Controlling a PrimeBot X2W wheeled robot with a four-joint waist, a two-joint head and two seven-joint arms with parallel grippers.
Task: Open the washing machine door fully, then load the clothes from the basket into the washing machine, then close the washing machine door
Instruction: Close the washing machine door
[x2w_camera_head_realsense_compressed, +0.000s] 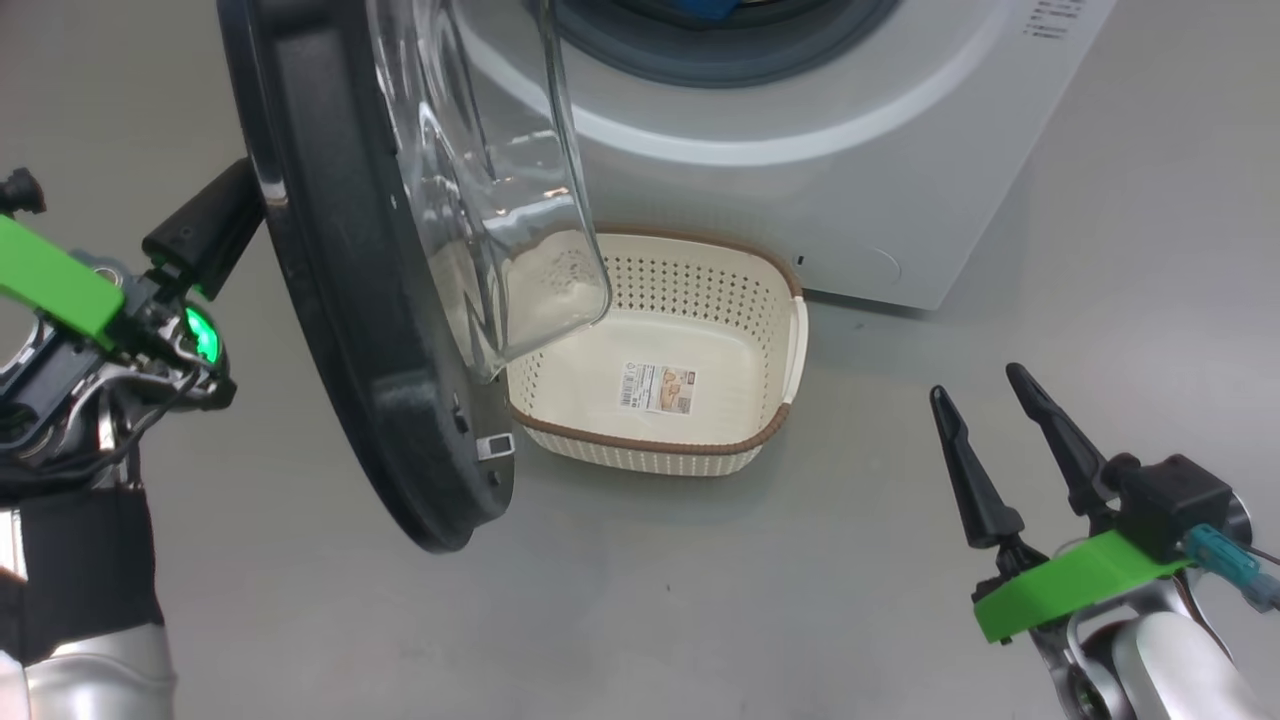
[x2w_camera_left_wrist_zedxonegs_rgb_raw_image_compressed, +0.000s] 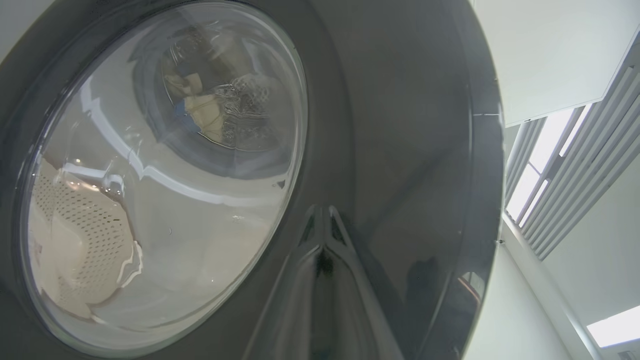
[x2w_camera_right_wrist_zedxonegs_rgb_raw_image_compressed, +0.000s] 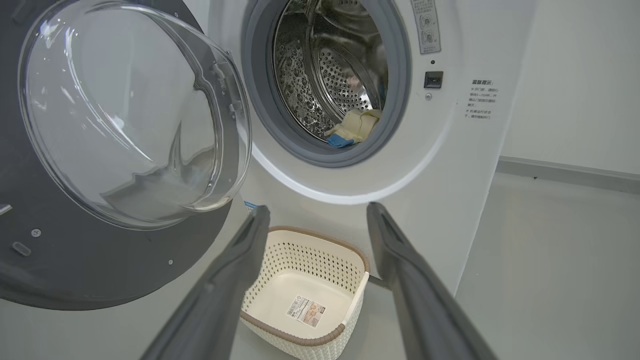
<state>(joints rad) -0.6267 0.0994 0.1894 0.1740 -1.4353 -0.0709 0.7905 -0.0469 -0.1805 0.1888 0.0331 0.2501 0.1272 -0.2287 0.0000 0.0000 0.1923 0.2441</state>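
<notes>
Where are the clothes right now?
In the right wrist view, the clothes lie low inside the drum, just behind the gasket, above the empty basket.

I see a smooth grey floor (x2w_camera_head_realsense_compressed: 1100, 250) meeting a white wall (x2w_camera_right_wrist_zedxonegs_rgb_raw_image_compressed: 575, 75) along a grey skirting strip (x2w_camera_right_wrist_zedxonegs_rgb_raw_image_compressed: 565, 172). Overhead are pale slats (x2w_camera_left_wrist_zedxonegs_rgb_raw_image_compressed: 575, 165) and, apart from them, a lit ceiling panel (x2w_camera_left_wrist_zedxonegs_rgb_raw_image_compressed: 617, 325).

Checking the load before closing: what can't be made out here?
- Right wrist view: number of pale yellow and blue clothes in the perforated steel drum; grey rubber gasket blocks its bottom.
- Head view: print on the cream perforated plastic basket's label, too small.
- Head view: drum interior, cut off by the top edge.
</notes>
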